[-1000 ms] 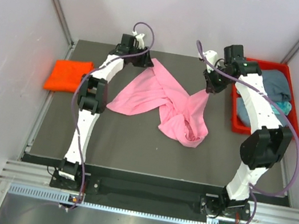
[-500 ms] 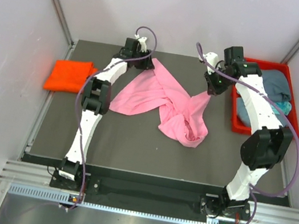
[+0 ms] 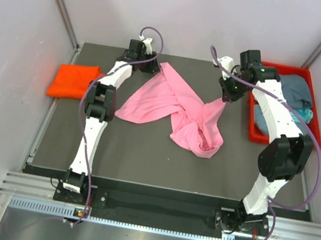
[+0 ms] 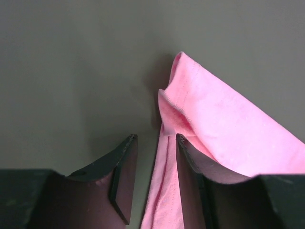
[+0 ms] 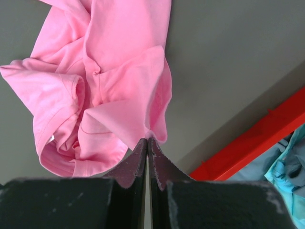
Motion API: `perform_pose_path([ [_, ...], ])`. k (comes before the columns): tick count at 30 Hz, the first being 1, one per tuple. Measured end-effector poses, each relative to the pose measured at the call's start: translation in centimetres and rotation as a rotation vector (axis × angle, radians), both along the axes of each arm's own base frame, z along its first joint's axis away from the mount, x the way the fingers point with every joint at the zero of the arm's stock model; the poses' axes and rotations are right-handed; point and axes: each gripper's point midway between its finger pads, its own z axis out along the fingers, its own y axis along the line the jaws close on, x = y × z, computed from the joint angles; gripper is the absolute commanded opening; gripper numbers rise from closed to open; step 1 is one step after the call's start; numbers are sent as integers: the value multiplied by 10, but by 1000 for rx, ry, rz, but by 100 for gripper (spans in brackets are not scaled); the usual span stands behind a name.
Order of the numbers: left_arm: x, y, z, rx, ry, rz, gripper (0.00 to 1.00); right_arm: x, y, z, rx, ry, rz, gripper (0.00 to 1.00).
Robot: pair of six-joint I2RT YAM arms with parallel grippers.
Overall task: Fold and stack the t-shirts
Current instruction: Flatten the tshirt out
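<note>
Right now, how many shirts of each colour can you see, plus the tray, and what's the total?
pink shirt: 1
orange shirt: 1
grey-blue shirt: 1
teal shirt: 1, mostly hidden in the tray
red tray: 1
Total: 5 things, 4 of them shirts

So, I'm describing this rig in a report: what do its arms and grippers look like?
The left arm and right arm have white links joined by black joint housings, each with a looping purple cable. The left gripper and right gripper each end in two dark, flat fingers tapering to narrow tips.
</note>
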Motion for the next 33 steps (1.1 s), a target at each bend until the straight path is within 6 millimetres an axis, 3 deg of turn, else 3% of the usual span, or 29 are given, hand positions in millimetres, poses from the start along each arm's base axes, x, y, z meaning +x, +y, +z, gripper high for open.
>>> perform_pose_path([
  [13,-3,-13,-2,-5,-2,-23,41,2,1,-2,0,1,0,0],
  [27,0,-22,-5,-11,-22,-38,25,4,1,-10,-6,21,0,0],
  [33,1,-16,-6,-4,-22,-35,10,4,1,-12,-7,27,0,0],
])
